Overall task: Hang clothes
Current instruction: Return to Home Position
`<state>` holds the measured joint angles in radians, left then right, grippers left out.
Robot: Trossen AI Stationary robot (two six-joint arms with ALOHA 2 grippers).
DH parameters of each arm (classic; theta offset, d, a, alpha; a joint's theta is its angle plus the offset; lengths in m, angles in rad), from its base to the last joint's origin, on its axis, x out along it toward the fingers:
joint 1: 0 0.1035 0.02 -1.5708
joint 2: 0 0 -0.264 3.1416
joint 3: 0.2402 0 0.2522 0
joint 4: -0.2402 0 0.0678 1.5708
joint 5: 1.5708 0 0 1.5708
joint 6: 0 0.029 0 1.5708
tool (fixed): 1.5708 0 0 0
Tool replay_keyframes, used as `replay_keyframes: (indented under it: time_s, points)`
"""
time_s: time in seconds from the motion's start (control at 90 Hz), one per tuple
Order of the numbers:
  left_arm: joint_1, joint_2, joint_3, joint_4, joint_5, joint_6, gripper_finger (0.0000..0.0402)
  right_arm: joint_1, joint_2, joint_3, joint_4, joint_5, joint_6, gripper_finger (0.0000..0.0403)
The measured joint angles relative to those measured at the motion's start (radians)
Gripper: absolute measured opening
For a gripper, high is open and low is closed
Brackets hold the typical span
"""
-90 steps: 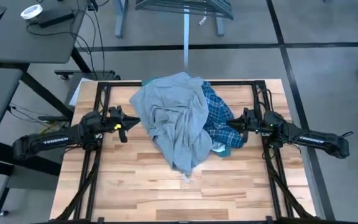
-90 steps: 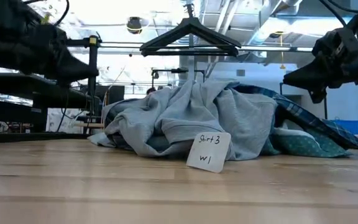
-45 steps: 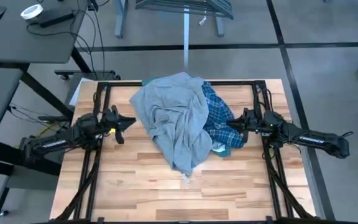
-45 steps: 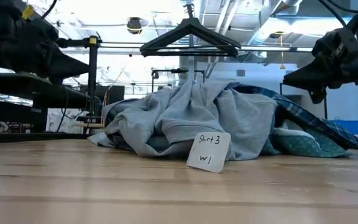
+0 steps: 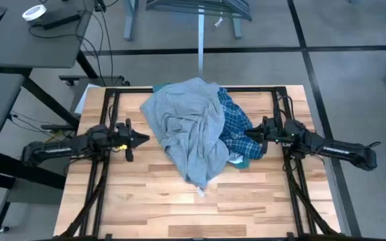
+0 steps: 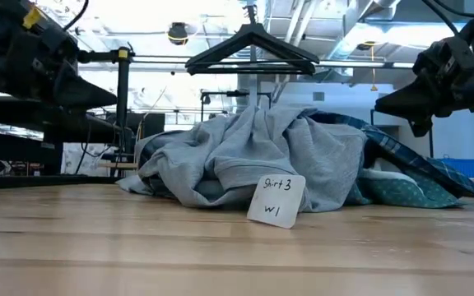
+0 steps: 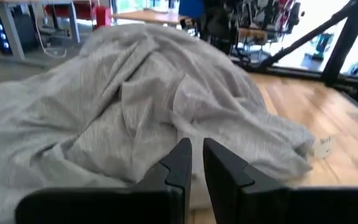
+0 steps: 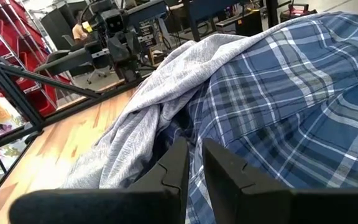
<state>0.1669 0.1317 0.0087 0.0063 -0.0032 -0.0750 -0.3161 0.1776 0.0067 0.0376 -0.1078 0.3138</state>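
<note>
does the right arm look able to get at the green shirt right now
Probably only its edge: the green shirt peeks out beneath the plaid shirt, close to the right gripper.

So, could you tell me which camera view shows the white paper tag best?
The low view: the paper tag stands facing it, handwriting legible. The high view shows a white speck, the left wrist view a blur, the right wrist view nothing.
</note>
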Motion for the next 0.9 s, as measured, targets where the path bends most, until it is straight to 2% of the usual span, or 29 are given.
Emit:
replay_keyframes:
  time_s: [0.478, 0.678, 0.9]
  points:
    - [0.000, 0.038, 0.000, 0.000, 0.000, 0.000, 0.0023, 0.000, 0.000, 0.000, 0.000, 0.000, 0.000, 0.0036]
    - [-0.008, -0.132, 0.000, 0.002, 0.000, -0.001, 0.0023, 0.000, 0.000, 0.000, 0.001, 0.000, 0.000, 0.0036]
    - [-0.008, -0.131, 0.008, 0.009, 0.000, 0.000, 0.0023, 0.000, 0.001, 0.000, 0.000, 0.000, 0.000, 0.0036]
